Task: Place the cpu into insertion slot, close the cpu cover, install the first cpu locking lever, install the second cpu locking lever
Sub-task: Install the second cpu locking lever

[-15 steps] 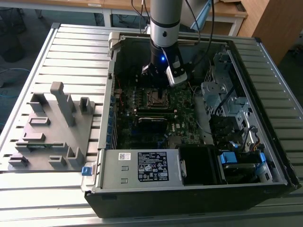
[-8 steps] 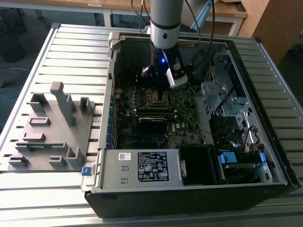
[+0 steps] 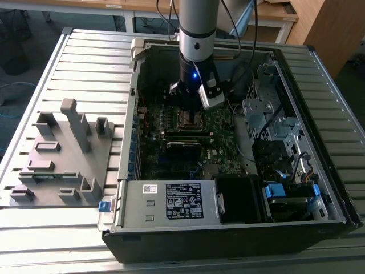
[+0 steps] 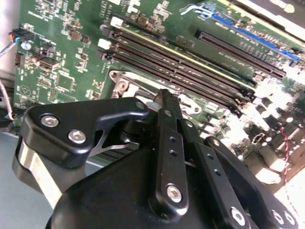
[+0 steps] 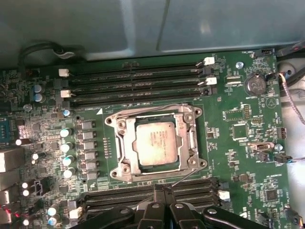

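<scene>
In the first wrist view the cpu point(image 5: 155, 143) lies flat in the insertion slot point(image 5: 119, 125), dull silver top up. The cpu cover point(image 5: 191, 142) sits down around it as a silvery frame. A thin wire lever point(image 5: 184, 177) slants out from the socket's corner toward my gripper point(image 5: 159, 188). Another wire lever point(image 5: 143, 111) runs along the socket's far side. My gripper's black fingers are pressed together, shut, with the tip just beside the socket over the memory slots. In the second wrist view the gripper point(image 4: 164, 95) tip is close to the socket's metal bracket point(image 4: 125, 84). In the exterior view the gripper point(image 3: 193, 105) hangs over the socket point(image 3: 191, 120).
Long black memory slots point(image 5: 133, 81) flank the socket on two sides, and a row of capacitors point(image 5: 66, 145) stands beside it. The open case holds a power supply point(image 3: 171, 202) and a drive cage point(image 3: 265, 111). A grey fixture point(image 3: 63, 154) sits at the exterior view's left.
</scene>
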`<state>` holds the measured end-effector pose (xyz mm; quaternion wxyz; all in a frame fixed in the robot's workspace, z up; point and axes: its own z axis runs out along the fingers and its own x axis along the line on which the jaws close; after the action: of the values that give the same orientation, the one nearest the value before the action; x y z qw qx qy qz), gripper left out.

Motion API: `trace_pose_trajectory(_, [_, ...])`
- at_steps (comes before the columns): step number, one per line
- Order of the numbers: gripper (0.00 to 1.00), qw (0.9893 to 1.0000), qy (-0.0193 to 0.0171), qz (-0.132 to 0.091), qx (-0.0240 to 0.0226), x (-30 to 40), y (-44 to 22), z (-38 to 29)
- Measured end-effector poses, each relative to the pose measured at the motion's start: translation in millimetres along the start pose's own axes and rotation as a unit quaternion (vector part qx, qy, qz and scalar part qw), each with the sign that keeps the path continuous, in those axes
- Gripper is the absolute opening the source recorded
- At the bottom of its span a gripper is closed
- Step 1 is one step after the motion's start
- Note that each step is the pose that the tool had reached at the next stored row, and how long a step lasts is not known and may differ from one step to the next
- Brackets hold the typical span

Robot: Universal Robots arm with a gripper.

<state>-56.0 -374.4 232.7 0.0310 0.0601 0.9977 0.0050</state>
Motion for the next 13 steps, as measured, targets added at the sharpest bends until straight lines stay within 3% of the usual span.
trace_pose_trajectory(6, [0.10,1.0000,-0.0002,0.000,-0.0001,7.3,-1.8,1.6])
trace_pose_trajectory(13, [0.10,1.0000,-0.0001,0.000,0.0000,10.4,-3.2,9.1])
